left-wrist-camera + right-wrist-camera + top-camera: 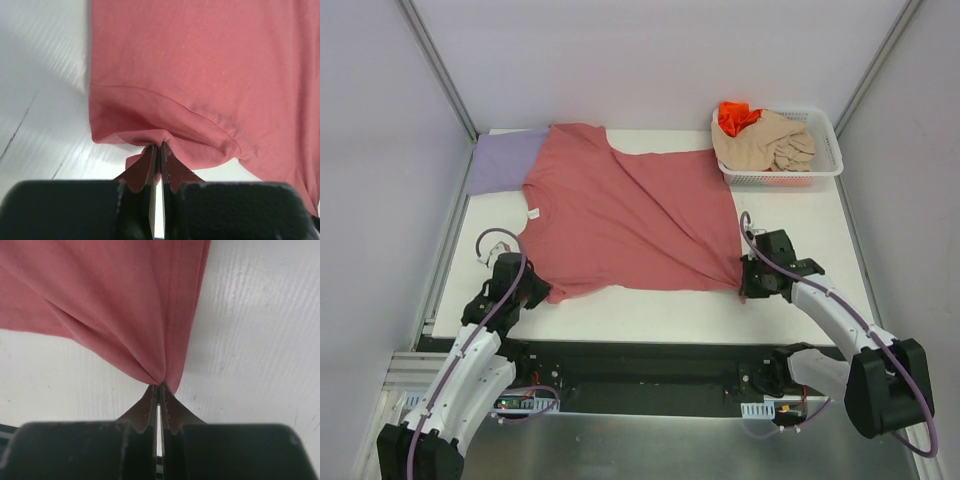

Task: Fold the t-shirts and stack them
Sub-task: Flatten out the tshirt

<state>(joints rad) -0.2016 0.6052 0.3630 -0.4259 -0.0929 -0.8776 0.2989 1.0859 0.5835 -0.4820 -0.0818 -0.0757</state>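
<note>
A dusty rose-red t-shirt (630,215) lies spread over the middle of the white table, with a small white tag near its left edge. Its near left corner is pinched in my left gripper (542,293), which is shut on the cloth (160,146). My right gripper (748,282) is shut on the shirt's near right corner (161,385), and the fabric (125,315) fans away from the tips in taut folds. A lavender-purple t-shirt (502,160) lies at the far left, partly under the red one. Beige (770,143) and bright orange (736,116) t-shirts are heaped in the basket.
A white mesh basket (825,150) stands at the far right corner of the table. Grey walls close in on both sides and the back. The black base rail (640,372) of the arms runs along the near edge.
</note>
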